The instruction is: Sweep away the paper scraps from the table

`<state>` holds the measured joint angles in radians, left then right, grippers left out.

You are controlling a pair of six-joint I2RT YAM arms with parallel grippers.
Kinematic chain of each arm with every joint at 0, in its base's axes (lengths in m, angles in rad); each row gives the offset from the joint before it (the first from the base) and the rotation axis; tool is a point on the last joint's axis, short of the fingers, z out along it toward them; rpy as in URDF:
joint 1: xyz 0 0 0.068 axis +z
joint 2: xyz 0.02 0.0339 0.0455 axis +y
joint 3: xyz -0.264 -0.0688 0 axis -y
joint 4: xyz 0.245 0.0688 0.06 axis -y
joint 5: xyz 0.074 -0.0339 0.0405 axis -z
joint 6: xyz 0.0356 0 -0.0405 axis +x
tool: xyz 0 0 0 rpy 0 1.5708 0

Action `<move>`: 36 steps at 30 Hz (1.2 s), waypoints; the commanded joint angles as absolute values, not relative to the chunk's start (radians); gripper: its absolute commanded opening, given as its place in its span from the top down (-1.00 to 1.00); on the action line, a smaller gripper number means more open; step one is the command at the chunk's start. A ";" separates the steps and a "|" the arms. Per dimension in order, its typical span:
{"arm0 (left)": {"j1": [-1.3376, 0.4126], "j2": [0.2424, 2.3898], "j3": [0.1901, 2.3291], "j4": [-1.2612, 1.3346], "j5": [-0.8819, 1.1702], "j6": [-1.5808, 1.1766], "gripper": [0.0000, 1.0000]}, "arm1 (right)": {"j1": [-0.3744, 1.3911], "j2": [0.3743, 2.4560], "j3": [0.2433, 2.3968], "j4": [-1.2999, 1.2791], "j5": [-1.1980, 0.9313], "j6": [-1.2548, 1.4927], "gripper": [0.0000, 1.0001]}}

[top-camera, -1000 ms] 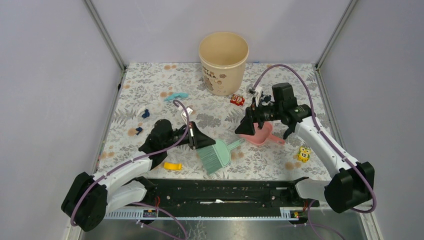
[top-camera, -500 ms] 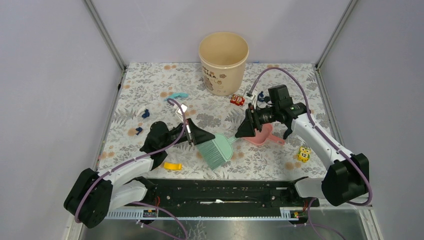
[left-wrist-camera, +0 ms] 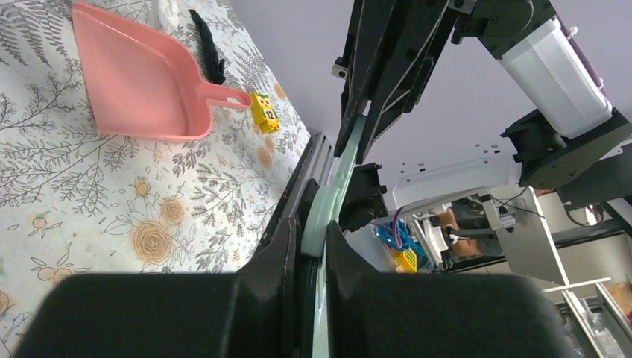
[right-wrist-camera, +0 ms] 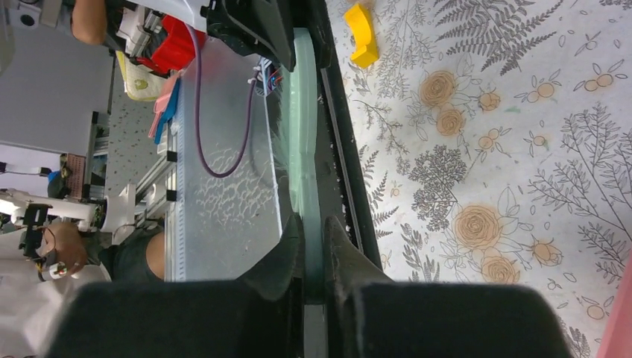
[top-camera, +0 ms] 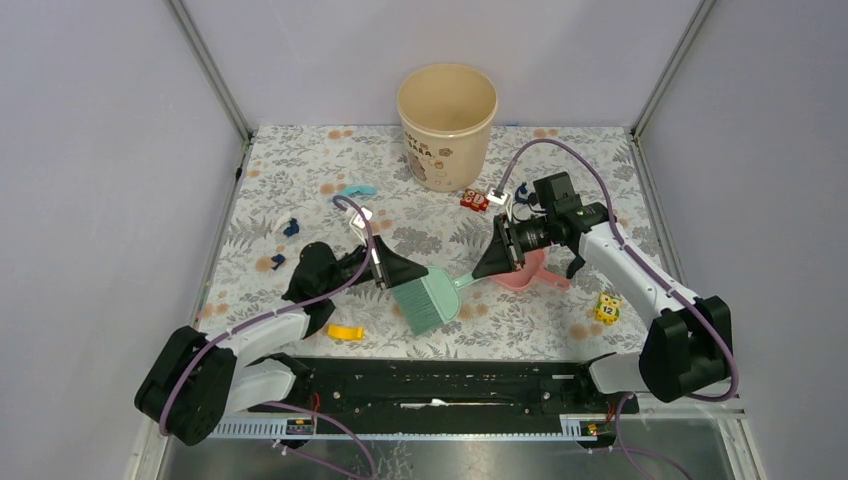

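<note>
Lilac walls box in the desk (top-camera: 300, 170), whose leaf-and-flower cloth I see from above. The paper scraps (top-camera: 291, 228) sit in both halves of the frame. Two dark blue bits lie toward the desk's left edge and a light-blue strip (top-camera: 353, 190) lies further up, all well apart from both arms. A beige bucket (top-camera: 447, 115) stands at top centre. At mid-frame the left claw (top-camera: 398, 272) clamps the head end of the green brush (top-camera: 430, 302). The right claw (top-camera: 492, 262) meets the handle tip, just beside the pink dustpan (top-camera: 535, 275). A yellow piece (top-camera: 345, 332) lies low and left of centre, a red cube (top-camera: 475, 200) is near the bucket, and a yellow cube (top-camera: 607, 307) is at right.

On the left wrist feed, my left claw (left-wrist-camera: 311, 227) is closed on the green brush (left-wrist-camera: 328, 201), which runs up to the right claw (left-wrist-camera: 363, 145) pinching its far end. The pink dustpan (left-wrist-camera: 138, 78) lies flat at upper left, with the yellow cube (left-wrist-camera: 263, 112) just beside its handle.

On the right wrist feed, my right claw (right-wrist-camera: 313, 227) is closed on the green brush (right-wrist-camera: 302, 134). The yellow piece (right-wrist-camera: 364, 33) lies at the top of the frame on the cloth.
</note>
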<state>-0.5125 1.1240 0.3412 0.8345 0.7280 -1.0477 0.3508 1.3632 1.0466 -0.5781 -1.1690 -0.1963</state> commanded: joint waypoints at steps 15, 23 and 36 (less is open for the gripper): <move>-0.670 1.089 0.702 0.008 0.730 -0.270 -0.27 | 0.395 1.489 1.372 -1.303 -1.123 -0.873 1.00; -0.675 1.114 0.661 0.134 0.881 -0.335 0.07 | 0.427 1.489 1.377 -1.260 -1.131 -0.824 1.00; -0.697 1.146 0.636 0.173 0.951 -0.381 0.93 | 0.428 1.499 1.371 -1.086 -1.091 -0.626 0.78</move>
